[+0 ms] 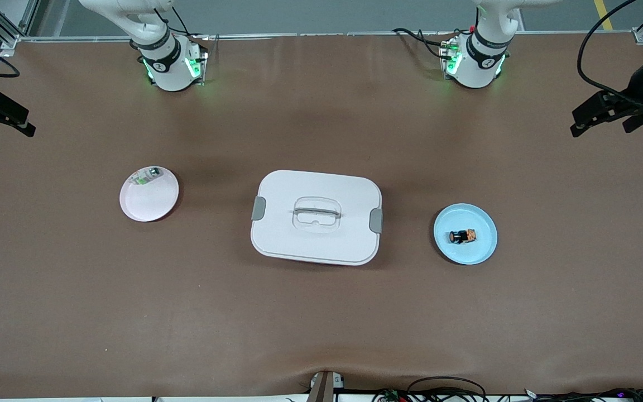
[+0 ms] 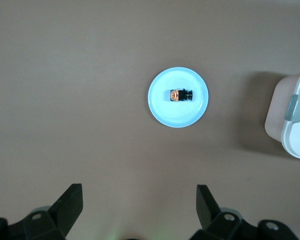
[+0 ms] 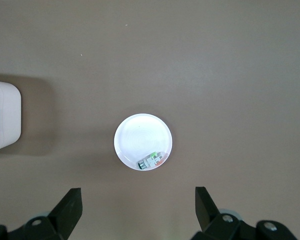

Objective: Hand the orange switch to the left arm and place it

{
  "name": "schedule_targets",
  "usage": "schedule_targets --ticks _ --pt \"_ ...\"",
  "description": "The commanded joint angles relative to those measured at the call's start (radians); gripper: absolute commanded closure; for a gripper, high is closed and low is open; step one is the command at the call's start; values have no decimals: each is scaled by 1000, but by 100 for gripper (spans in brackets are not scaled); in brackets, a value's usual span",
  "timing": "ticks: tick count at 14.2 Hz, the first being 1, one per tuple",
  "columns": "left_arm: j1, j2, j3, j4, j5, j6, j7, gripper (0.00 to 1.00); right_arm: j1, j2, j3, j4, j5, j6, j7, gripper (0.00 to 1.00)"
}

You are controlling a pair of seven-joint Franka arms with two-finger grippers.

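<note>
The table is the big brown spread, and dead centre on it sits the box, lid on, its clear handle up. That is the thing to steer round.

Toward the right arm's end lies the pink plate, with a small green-and-white part near its rim. Toward the left arm's end lies the blue plate, and on it, lying on its side, the orange switch.

Both arms are held high and nothing has been touched yet, so I'd say the job is right at its start. The left gripper hangs well above the table with its jaws spread wide and empty; the switch lies ahead of the jaws and a little off their centreline, on the side toward the box. The right gripper also hangs high, jaws wide and empty, with the pink plate ahead of them.

To do the pickup well, I'd centre the left jaws over the switch, line them up to close across its short body, and come straight down, narrowing only once the fingers straddle it. It is tiny and round, so it could roll or squirt out.
</note>
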Motion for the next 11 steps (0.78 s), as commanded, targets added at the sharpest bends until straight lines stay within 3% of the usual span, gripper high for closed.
schedule_targets --ticks 1,11 --pt "3 -21 -40 -19 -12 -11 0 0 -7 -16 8 -4 0 4 8 0" --pt "9 -4 -28 11 -2 -13 30 0 -6 -13 8 0 -1 4 6 0"
